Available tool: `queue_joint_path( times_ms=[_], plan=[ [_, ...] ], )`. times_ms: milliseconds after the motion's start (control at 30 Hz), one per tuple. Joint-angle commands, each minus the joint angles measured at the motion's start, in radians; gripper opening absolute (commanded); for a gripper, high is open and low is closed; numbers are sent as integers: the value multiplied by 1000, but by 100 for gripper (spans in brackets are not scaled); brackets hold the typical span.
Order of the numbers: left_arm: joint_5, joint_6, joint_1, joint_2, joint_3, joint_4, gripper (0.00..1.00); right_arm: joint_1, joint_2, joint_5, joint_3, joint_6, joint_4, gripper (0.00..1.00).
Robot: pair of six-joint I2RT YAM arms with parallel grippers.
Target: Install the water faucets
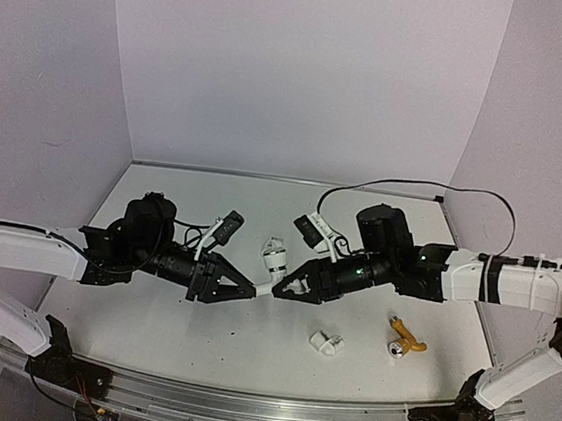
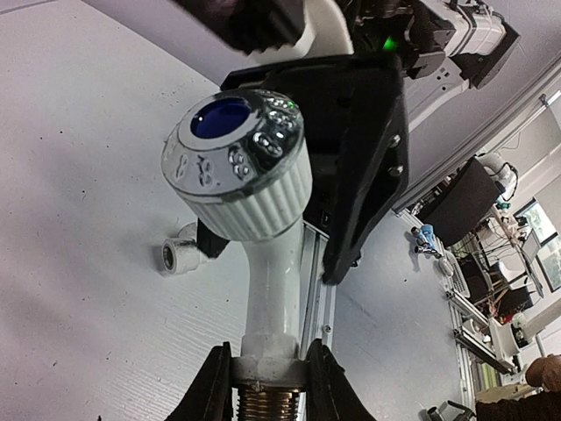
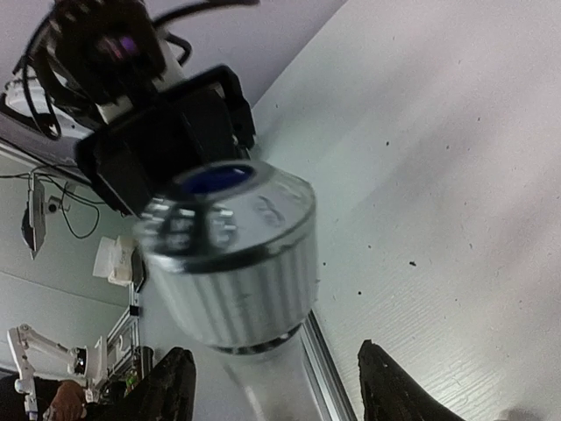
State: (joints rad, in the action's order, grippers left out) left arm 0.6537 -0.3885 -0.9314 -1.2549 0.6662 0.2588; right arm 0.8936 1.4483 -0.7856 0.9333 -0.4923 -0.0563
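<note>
The white plastic faucet (image 1: 274,260) hangs above the table's middle, between both grippers. My left gripper (image 1: 252,293) is shut on its collar just above the brass thread. In the left wrist view the faucet's stem (image 2: 272,298) rises from my left gripper (image 2: 267,364) to a ribbed knob with a blue centre. My right gripper (image 1: 280,289) is open, with its jaws on either side of the faucet and not touching it. In the right wrist view the blurred knob (image 3: 232,263) sits just beyond my right gripper (image 3: 276,355). The yellow-gold faucet (image 1: 406,336) lies on the table at the right.
A stubby white pipe fitting (image 1: 325,343) lies on the table near the front, right of centre, and also shows in the left wrist view (image 2: 180,254). An aluminium rail (image 1: 240,407) runs along the near edge. Walls close the back and sides.
</note>
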Motion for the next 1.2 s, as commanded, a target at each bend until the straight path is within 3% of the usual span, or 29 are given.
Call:
queue_joint_path(
  times_ms=[0,133,300,533,667,700,800,867,967,1067,1100,1167],
  plan=[
    [49,24,-4,-23,77,25,0,8,54,-110,24,-46,-123,56],
    [61,19,-4,-32,82,25,0,10,77,-121,19,-90,-209,43],
    [70,15,-4,-42,79,25,0,11,83,-131,1,-115,-279,51],
    [73,16,-4,-46,84,25,0,16,117,-166,-1,-141,-329,38],
    [69,7,-5,-51,91,25,0,16,128,-172,0,-142,-333,38],
    [71,6,-4,-52,91,25,0,17,129,-173,0,-142,-335,35],
    [59,-2,-4,-51,91,25,0,18,127,-169,-3,-139,-337,12],
    [45,-8,-4,-50,90,24,0,17,126,-164,-12,-135,-336,2],
    [30,-16,-4,-41,90,19,0,18,119,-148,-22,-128,-330,0],
    [-8,-18,-4,-30,82,6,24,17,88,-84,-29,-99,-297,0],
    [-32,-20,-3,-22,76,-4,45,17,62,-2,-29,-54,-222,0],
    [-57,-25,-3,-16,72,-15,62,17,9,184,-19,21,-57,0]
  ],
)
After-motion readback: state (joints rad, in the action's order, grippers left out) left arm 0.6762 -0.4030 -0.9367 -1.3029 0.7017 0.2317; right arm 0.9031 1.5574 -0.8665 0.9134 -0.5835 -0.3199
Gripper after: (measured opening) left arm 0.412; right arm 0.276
